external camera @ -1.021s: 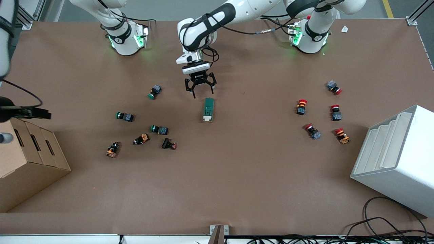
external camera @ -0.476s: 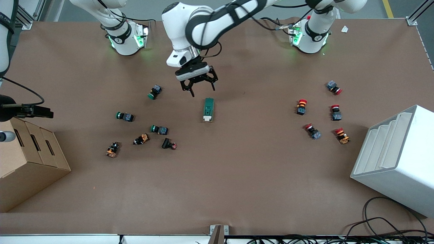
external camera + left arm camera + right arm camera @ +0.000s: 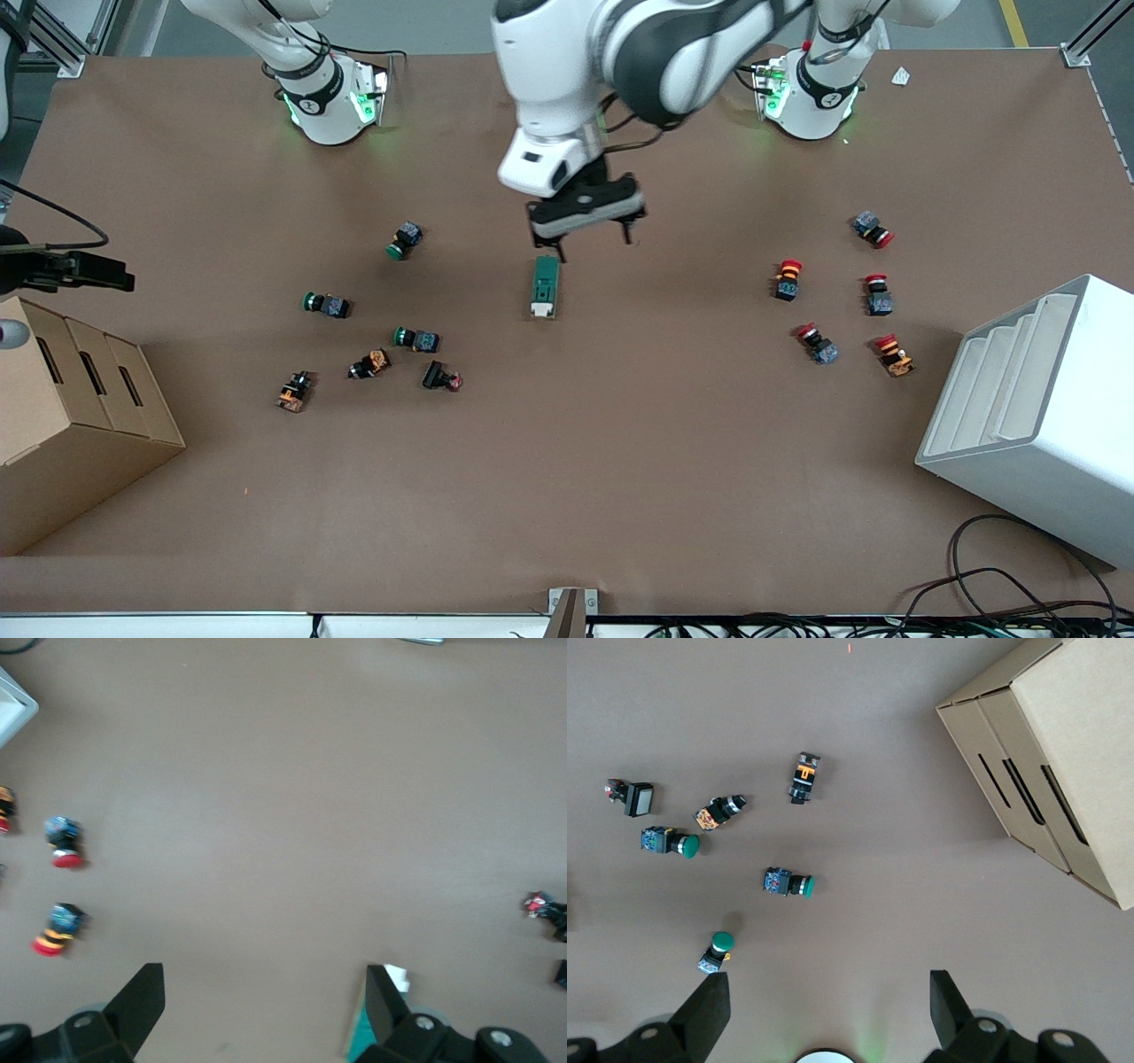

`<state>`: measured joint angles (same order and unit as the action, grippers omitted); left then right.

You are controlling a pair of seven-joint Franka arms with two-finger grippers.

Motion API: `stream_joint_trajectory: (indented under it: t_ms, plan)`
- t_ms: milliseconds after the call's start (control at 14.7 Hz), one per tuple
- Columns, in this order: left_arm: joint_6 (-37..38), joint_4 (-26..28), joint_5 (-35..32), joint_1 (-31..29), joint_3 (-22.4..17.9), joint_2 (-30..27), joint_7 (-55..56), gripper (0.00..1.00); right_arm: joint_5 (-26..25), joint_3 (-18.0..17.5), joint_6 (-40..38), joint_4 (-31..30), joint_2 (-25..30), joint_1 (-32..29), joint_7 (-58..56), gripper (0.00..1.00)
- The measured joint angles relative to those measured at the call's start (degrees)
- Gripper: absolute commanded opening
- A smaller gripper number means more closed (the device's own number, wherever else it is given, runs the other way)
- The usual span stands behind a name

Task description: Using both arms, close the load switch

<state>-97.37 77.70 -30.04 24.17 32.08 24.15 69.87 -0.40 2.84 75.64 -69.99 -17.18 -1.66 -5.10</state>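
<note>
Your right gripper hangs wide open and empty above the green-capped push-buttons by the cardboard box, its arm mostly cut off. At table centre the load switch lies flat, cream lever nearest the front camera. Your left gripper hovers over its green end, fingers spread, holding nothing.

Left gripper hangs over mid-table (fingers spread); right gripper waits high, open.
</note>
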Motion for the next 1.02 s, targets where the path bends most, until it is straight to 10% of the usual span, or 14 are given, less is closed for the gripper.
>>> stream_joint_trajectory:
  t_ms: [545, 1021]
  plan:
    - [6.37, -1.47, 12.73, -18.32, -0.44, -10.11, -15.31, 1.0, 0.14, 1.88, -2.26, -3.42, 5.74, 2.2, 0.25, 1.0]
    - [11.56, -0.37, 23.26, -20.17, -17.39, -18.0, -43.13, 1.0, 0.15, 3.33, -1.32, -9.91, 12.9, 2.56, 0.24, 1.0]
